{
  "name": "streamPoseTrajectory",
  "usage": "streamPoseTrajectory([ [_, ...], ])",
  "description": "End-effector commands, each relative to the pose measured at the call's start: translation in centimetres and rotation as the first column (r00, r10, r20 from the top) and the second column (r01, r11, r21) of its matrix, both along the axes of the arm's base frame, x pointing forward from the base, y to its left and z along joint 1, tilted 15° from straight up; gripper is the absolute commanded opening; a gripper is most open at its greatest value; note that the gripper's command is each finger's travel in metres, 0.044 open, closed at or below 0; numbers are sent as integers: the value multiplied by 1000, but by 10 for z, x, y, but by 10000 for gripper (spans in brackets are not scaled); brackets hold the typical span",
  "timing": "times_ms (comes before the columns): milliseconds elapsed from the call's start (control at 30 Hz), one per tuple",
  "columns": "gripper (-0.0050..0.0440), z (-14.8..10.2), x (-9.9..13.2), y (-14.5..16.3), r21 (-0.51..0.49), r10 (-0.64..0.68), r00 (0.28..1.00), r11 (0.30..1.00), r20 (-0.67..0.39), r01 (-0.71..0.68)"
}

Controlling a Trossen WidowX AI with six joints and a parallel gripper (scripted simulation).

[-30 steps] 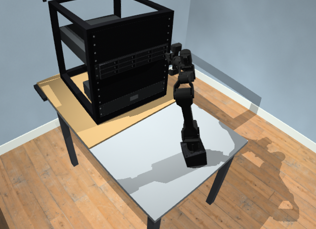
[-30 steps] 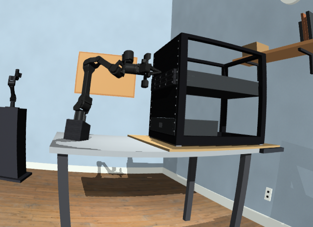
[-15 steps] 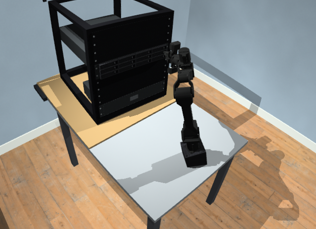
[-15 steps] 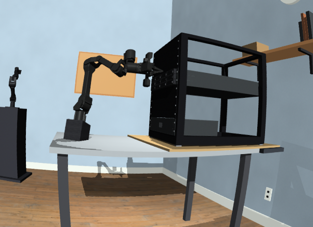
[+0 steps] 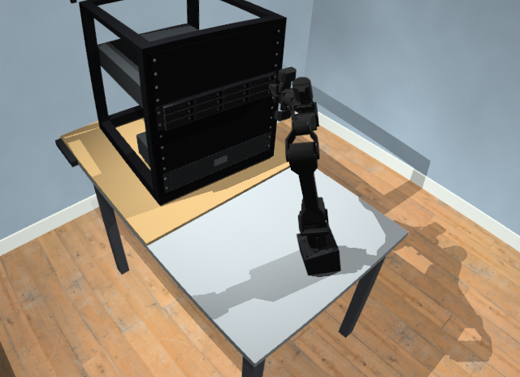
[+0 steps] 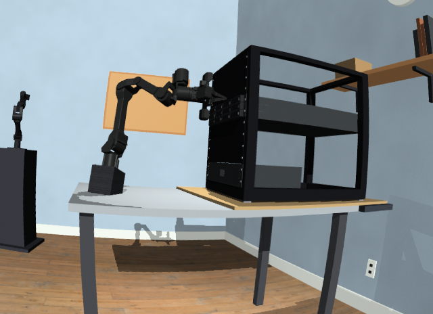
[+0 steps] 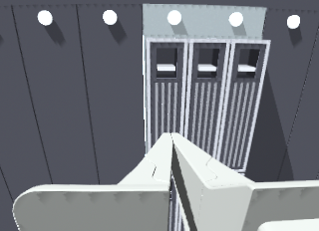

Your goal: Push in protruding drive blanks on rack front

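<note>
The black open-frame rack [image 5: 184, 92] stands on a tan mat [image 5: 126, 184] at the table's far end; it also shows in the side view [image 6: 286, 128]. A row of drive blanks [image 5: 216, 102] with ribbed grey fronts crosses the middle of its front face. My gripper [image 5: 273, 89] [image 6: 223, 98] is shut and empty, with its closed fingertips pointed at the right end of that row. In the wrist view the fingertips [image 7: 171, 136] lie over the left one of three blanks [image 7: 206, 102]. I cannot tell whether they touch it, or which blank sticks out.
A lower unit with a small grey plate [image 5: 220, 160] sits near the rack's bottom. The arm's base [image 5: 318, 255] stands on the grey table top near its right edge. A wall shelf [image 6: 391, 71] hangs behind the rack.
</note>
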State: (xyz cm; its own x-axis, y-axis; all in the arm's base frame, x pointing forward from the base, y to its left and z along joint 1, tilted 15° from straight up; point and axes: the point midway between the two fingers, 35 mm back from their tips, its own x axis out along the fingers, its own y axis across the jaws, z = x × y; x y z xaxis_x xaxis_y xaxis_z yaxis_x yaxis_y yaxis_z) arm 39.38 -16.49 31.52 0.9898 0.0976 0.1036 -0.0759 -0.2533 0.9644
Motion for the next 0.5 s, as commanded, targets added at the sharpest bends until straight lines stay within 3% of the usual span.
streamPoseTrajectory([
  [0, -50, 9, 6, 2, -13, 2, 1000, 1000, 16, -2],
  [467, -50, 10, 12, 2, -13, 2, 1000, 1000, 16, -2],
])
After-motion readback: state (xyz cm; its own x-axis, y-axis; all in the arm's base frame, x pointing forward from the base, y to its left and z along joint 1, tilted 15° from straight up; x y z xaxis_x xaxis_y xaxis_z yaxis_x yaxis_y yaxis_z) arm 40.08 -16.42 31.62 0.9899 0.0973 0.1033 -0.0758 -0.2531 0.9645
